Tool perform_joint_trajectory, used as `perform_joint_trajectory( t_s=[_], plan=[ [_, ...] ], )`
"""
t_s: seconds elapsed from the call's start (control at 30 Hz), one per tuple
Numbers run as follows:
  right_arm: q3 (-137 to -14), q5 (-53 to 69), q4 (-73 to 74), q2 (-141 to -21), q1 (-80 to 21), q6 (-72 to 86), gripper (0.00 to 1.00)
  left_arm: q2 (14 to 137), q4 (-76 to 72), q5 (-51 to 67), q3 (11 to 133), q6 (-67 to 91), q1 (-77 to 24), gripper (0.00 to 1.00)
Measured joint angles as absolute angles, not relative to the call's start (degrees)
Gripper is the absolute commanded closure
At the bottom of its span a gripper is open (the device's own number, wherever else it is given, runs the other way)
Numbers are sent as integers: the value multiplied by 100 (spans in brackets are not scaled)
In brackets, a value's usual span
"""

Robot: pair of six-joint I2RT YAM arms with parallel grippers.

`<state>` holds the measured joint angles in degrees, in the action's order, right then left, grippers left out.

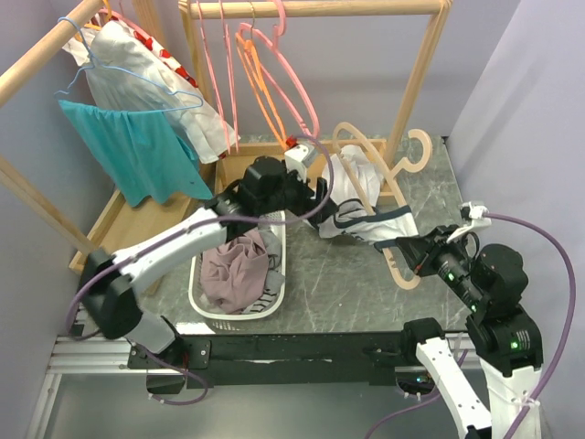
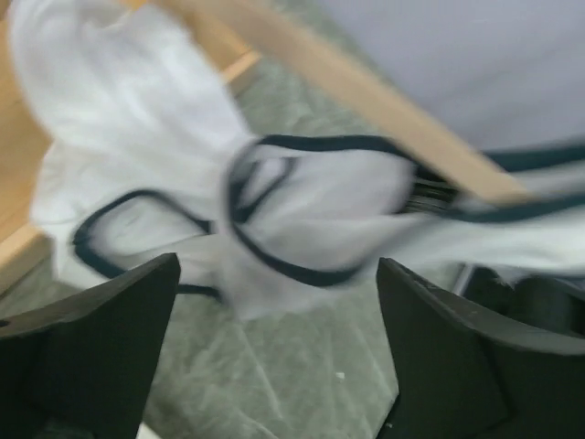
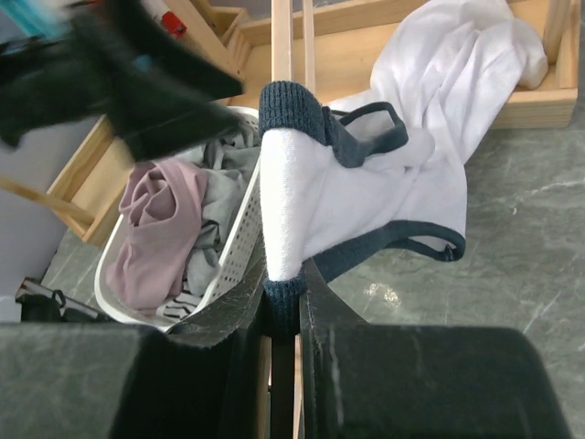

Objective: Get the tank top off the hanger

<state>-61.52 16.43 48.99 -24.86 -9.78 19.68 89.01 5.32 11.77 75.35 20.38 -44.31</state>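
The white tank top (image 1: 358, 203) with dark trim hangs over a wooden hanger (image 1: 403, 267) that slants above the table right of centre. My right gripper (image 1: 413, 251) is shut on the hanger's lower arm, clamping the shirt's ribbed dark edge there (image 3: 283, 294). In the right wrist view the tank top (image 3: 375, 174) drapes from the hanger (image 3: 282, 55) over to the rack's wooden base. My left gripper (image 1: 309, 181) hovers at the shirt's far left side, open. Between its fingers (image 2: 274, 274) there is only table, with the tank top (image 2: 302, 206) and a hanger arm (image 2: 384, 110) just beyond, blurred.
A white laundry basket (image 1: 203, 306) with pink and grey clothes stands left of centre. A wooden clothes rack (image 1: 311, 9) behind carries pink and orange hangers (image 1: 274, 87). At far left hang a teal garment (image 1: 137, 151) and a white one (image 1: 155, 78).
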Motion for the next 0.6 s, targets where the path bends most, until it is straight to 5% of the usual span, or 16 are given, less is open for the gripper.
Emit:
perform_joint_trajectory(
  t_s=[0.27,0.6],
  plan=[
    [-5837,1616,4582,-2696,-978,2104,100,7835,-32,930,7358,2307,-4853,1],
    [-5819,1664,4493,-2604,-978,2139,100,8980,-5,506,7920,3277,-5009,1]
  ],
)
